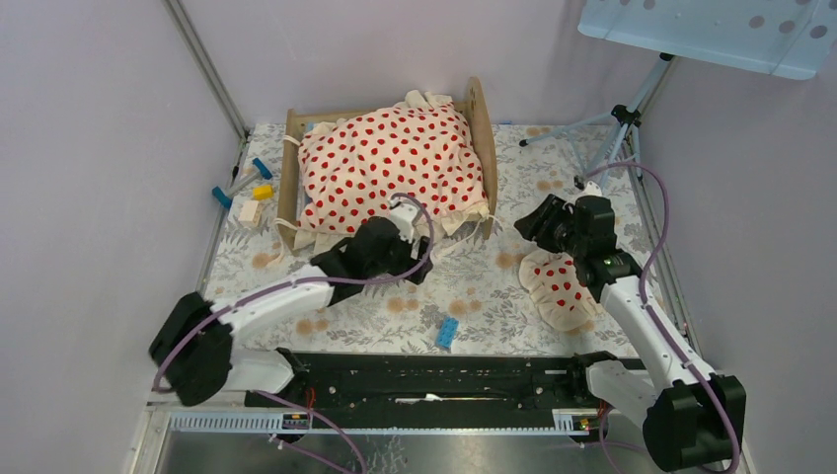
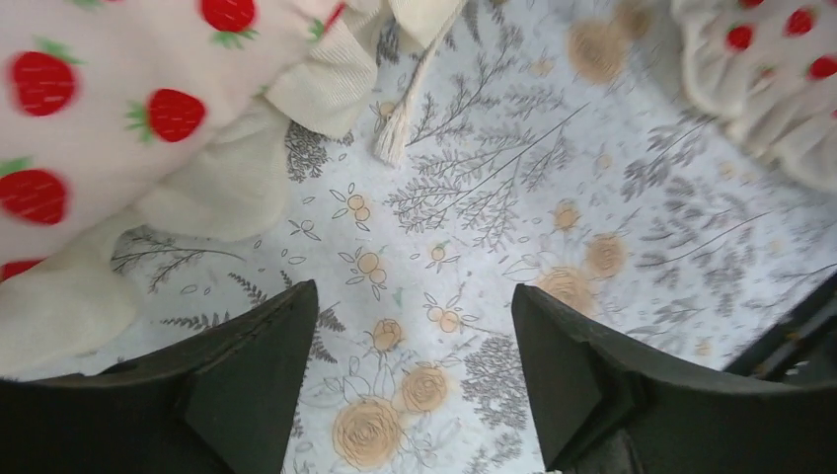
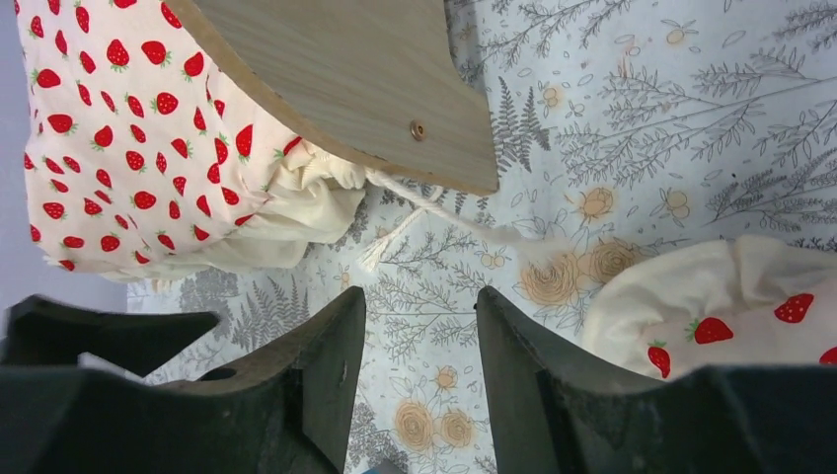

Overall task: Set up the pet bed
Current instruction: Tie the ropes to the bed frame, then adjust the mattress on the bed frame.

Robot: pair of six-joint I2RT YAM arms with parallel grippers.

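Note:
The pet bed (image 1: 475, 107), a light-wood frame, stands at the back middle, covered by the cream red-dotted blanket (image 1: 395, 163); its mattress is hidden. The small red-dotted pillow (image 1: 561, 288) lies on the floral mat at the right. My left gripper (image 1: 422, 265) is open and empty just in front of the bed, above bare mat (image 2: 415, 286), with the blanket's ruffle (image 2: 197, 188) at its upper left. My right gripper (image 1: 528, 225) is open and empty between the bed's end board (image 3: 365, 79) and the pillow (image 3: 711, 296).
A blue brick (image 1: 447, 333) lies on the mat near the front. Several small toy pieces (image 1: 247, 193) lie left of the bed. A tripod (image 1: 617, 123) stands at the back right. Enclosure walls close in on both sides.

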